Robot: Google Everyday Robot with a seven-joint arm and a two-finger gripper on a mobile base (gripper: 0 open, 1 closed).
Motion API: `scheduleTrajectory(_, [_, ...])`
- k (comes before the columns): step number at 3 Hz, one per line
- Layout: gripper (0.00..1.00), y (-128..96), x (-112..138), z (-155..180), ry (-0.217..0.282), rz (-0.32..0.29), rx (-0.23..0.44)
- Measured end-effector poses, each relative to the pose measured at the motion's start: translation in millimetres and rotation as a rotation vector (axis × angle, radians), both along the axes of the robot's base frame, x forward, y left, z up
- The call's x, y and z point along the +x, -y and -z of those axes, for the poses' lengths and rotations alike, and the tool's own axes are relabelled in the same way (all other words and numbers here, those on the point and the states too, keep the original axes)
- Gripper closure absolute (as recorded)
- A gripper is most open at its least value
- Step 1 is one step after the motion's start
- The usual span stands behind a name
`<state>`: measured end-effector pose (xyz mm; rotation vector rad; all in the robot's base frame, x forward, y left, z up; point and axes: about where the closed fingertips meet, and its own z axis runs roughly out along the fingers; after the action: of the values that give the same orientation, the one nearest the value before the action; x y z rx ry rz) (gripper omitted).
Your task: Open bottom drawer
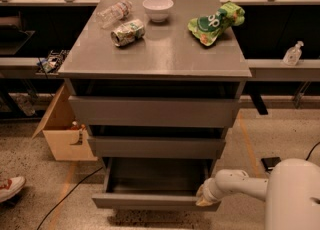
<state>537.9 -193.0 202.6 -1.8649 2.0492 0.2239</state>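
The bottom drawer (150,202), the lowest and narrowest of three plain grey fronts, stands pulled out toward me. Its shallow grey tray (155,176) shows inside and looks empty. My gripper (204,197) is at the right end of the drawer's front, against its top edge. My white arm (242,184) reaches in from the lower right. The middle drawer (157,147) and the top drawer (152,112) sit above it, further back.
The cabinet top (165,54) holds a white bowl (158,8), a plastic bottle (114,13), a can (127,32) and a green bag (216,22). An open cardboard box (62,136) stands left of the cabinet. A shoe (10,188), a cable (70,196) and a small black object (272,163) lie on the floor.
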Motion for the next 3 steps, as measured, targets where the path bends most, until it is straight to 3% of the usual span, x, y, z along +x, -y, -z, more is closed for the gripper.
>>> scheduleTrajectory(1, [1.0,-1.1,-15.6,-4.0,-0.025,0.001,0.014])
scheduleTrajectory(3, [1.0,-2.5,-25.3,1.1,-0.028,-0.018,-0.004])
